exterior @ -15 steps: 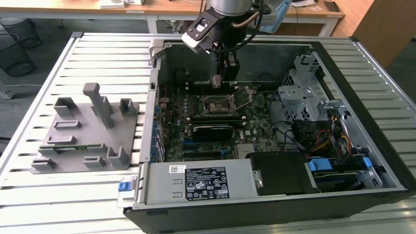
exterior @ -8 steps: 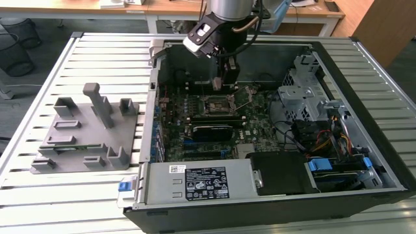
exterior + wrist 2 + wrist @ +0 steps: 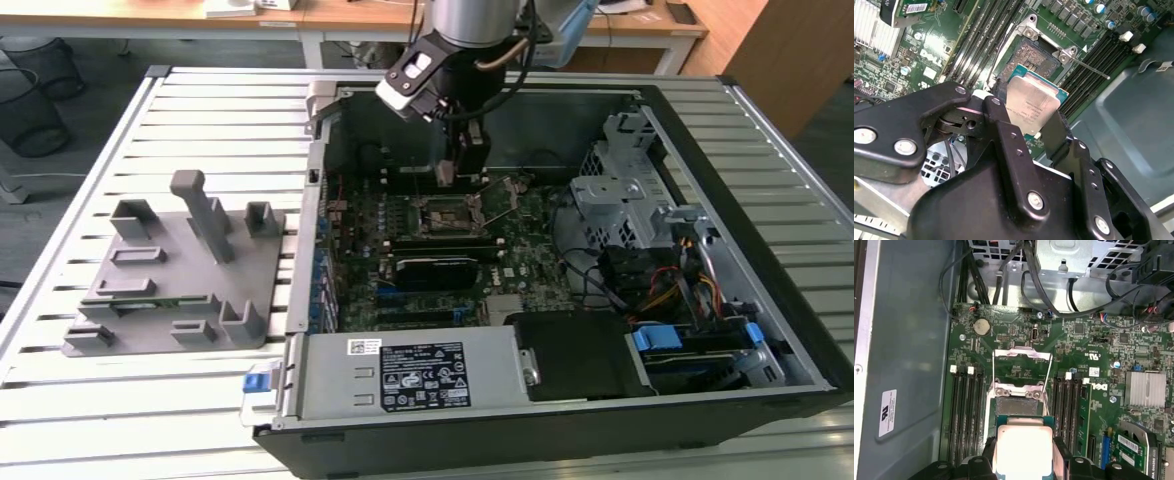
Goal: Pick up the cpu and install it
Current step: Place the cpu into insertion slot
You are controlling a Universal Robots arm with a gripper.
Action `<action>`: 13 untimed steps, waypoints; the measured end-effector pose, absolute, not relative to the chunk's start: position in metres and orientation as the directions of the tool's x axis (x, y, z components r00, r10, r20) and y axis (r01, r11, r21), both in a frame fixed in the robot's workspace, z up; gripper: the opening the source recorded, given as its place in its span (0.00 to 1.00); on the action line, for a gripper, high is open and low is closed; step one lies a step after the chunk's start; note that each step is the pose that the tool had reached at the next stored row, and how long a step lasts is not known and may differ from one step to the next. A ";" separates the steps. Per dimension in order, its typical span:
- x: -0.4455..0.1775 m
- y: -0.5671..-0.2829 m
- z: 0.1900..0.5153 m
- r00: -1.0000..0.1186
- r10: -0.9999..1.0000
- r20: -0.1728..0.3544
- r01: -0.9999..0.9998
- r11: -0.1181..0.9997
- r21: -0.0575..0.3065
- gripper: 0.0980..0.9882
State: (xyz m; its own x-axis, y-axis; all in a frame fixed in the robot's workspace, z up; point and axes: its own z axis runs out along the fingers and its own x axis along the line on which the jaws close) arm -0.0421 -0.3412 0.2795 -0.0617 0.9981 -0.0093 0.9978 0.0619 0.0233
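The cpu (image 3: 1031, 106), a small flat square chip with a pale silver top and a green rim, sits between my black fingers (image 3: 1004, 132). My gripper (image 3: 1026, 119) is shut on its two opposite edges. In the first wrist view the cpu (image 3: 1023, 450) hangs just short of the dark metal-framed socket (image 3: 1016, 405), whose load plate (image 3: 1021, 369) is swung open. In the exterior view my gripper (image 3: 458, 172) hovers inside the open computer case, slightly above and behind the socket (image 3: 446, 213) on the green motherboard (image 3: 400, 260).
Memory slots (image 3: 965, 410) flank the socket on both sides. A silver heatsink (image 3: 1145, 389) stands farther off. A power supply (image 3: 400, 372) and a drive cage (image 3: 625, 190) fill the case's front and right. A grey fixture (image 3: 174, 265) lies on the slatted table at the exterior view's left.
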 end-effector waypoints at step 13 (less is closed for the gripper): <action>-0.042 -0.341 0.267 -0.040 0.999 -0.009 0.999 0.040 0.024 0.48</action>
State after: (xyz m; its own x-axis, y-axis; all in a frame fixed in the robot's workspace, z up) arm -0.0423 -0.3405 0.2674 -0.0398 0.9992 -0.0094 0.9989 0.0400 0.0238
